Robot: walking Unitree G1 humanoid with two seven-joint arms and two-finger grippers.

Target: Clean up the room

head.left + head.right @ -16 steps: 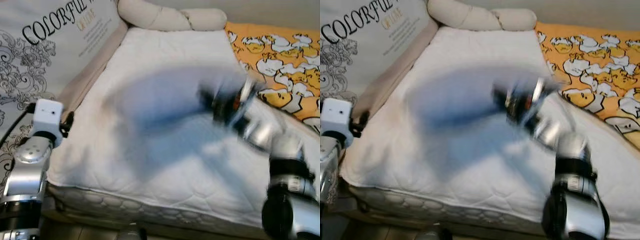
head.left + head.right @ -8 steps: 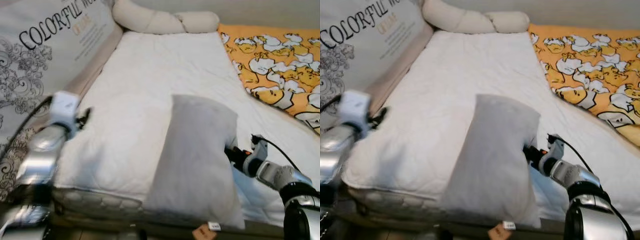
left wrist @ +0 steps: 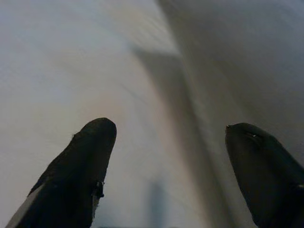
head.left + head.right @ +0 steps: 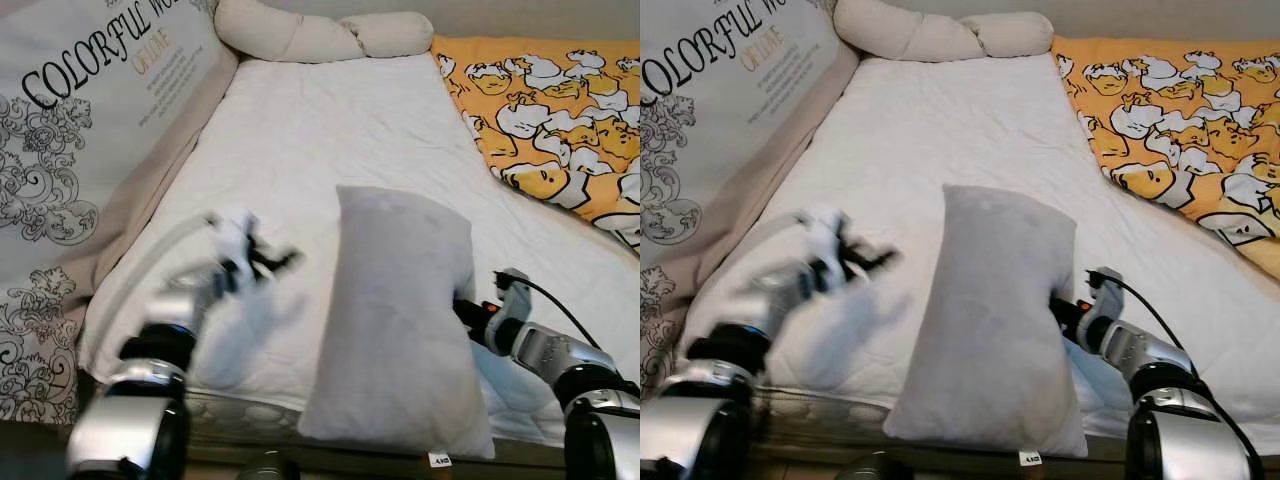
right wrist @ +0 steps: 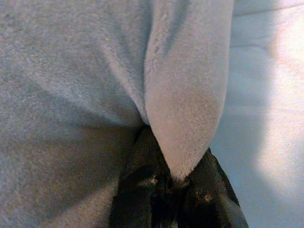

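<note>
The left end effector is now reaching in over the bed toward the pillow; half a second ago that arm was hanging back near the bed's left edge. It is blurred in the head views, so it is probably moving at this moment. In its wrist view its two black fingers are standing wide apart with nothing between them, and pale bedding is lying beyond. The pillow is sitting much as it did half a second ago, lengthwise at the near edge of the bed, while the right end effector is keeping its pinch on a fold of the pillow's right side (the wrist view shows the fabric wedged between the closed fingers). A second ago the pillow was a grey smear, so it has only just come to rest. My reading is that the left arm is coming in for a two-sided hold, to place or straighten the pillow.

The pillow is grey, plush and short-napped, a soft oblong that is bulging in the middle, with a small tag at its near corner. The bed cover is white and quilted, lightly creased. An orange blanket with a cartoon print is lying rumpled at the right, and a long cream bolster is curving along the head.
</note>
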